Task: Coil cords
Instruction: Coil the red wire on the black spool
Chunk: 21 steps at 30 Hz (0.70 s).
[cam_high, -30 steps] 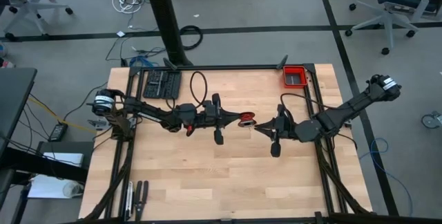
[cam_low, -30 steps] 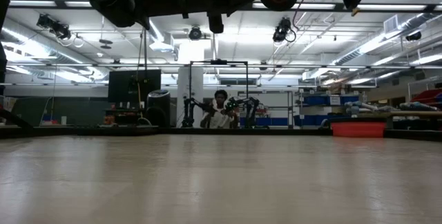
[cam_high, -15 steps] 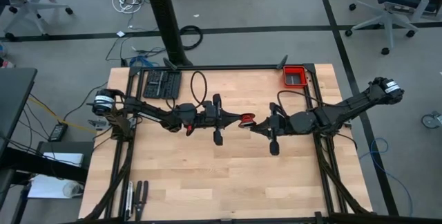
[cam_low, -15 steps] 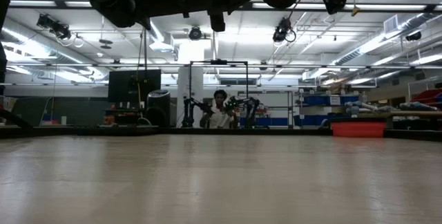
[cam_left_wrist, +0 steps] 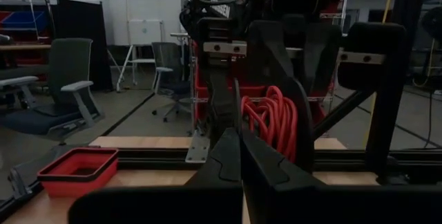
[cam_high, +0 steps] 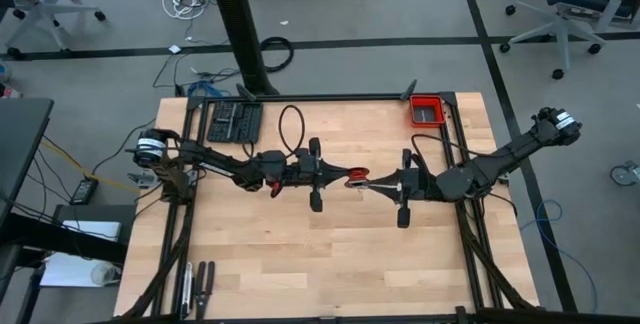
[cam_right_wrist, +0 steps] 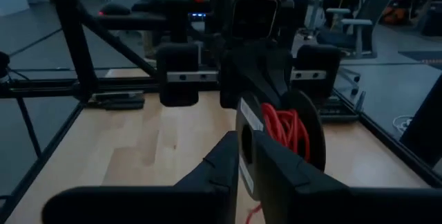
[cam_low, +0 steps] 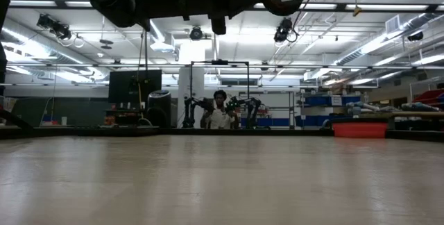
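Both grippers meet over the middle of the desk with the red cord bundle between them.

The left gripper (cam_high: 345,175) and the right gripper (cam_high: 368,184) face each other tip to tip, raised above the wood about midway between the left and right edges, somewhat nearer the far edge. The cords (cam_high: 355,174) sit there as a small red coil (cam_left_wrist: 273,117) just past the left fingers, which are closed together; whether they pinch a strand I cannot tell. The right fingers are slightly open, with the coil (cam_right_wrist: 293,131) just beyond them. To do the step well, I judge, keep the strand taut, lay each loop beside the last, and move both arms slowly so nothing slips off.
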Each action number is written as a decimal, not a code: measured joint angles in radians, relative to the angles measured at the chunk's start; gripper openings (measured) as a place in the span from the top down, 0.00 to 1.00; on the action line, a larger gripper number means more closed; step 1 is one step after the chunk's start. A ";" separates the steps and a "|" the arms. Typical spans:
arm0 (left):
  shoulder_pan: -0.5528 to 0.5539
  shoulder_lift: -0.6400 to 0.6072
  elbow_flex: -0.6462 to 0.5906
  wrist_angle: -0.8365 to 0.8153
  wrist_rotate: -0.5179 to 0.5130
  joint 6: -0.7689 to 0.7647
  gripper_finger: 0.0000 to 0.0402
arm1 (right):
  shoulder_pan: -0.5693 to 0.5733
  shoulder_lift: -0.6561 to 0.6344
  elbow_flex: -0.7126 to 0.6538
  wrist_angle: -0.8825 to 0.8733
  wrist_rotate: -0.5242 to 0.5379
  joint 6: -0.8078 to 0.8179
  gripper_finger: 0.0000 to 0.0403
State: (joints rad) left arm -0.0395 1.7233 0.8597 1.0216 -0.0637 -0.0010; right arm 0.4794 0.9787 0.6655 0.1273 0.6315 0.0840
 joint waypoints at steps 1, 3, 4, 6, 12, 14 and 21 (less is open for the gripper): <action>0.000 0.000 0.000 -0.003 0.000 0.000 1.00 | -0.003 0.000 0.000 0.002 0.000 -0.003 0.87; 0.000 0.000 0.000 -0.007 -0.001 0.007 1.00 | -0.007 0.000 0.000 0.005 0.000 -0.010 0.85; 0.000 0.000 0.000 -0.009 -0.001 0.017 1.00 | -0.010 0.000 0.000 0.006 0.001 -0.014 0.84; 0.000 0.000 0.000 -0.010 -0.002 0.022 1.00 | -0.024 0.001 0.000 0.004 0.000 -0.015 0.83; 0.000 0.000 0.000 -0.010 -0.002 0.023 1.00 | -0.078 0.022 0.000 0.009 -0.071 -0.020 0.83; 0.000 0.000 0.000 -0.008 -0.002 0.021 1.00 | -0.095 0.038 0.000 0.010 -0.085 -0.021 0.83; 0.002 0.000 -0.001 -0.011 -0.019 0.019 1.00 | -0.121 0.076 0.002 0.010 -0.092 -0.044 0.97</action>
State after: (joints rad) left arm -0.0372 1.7233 0.8589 1.0105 -0.0831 0.0181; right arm 0.3584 1.0550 0.6670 0.1377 0.5390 0.0399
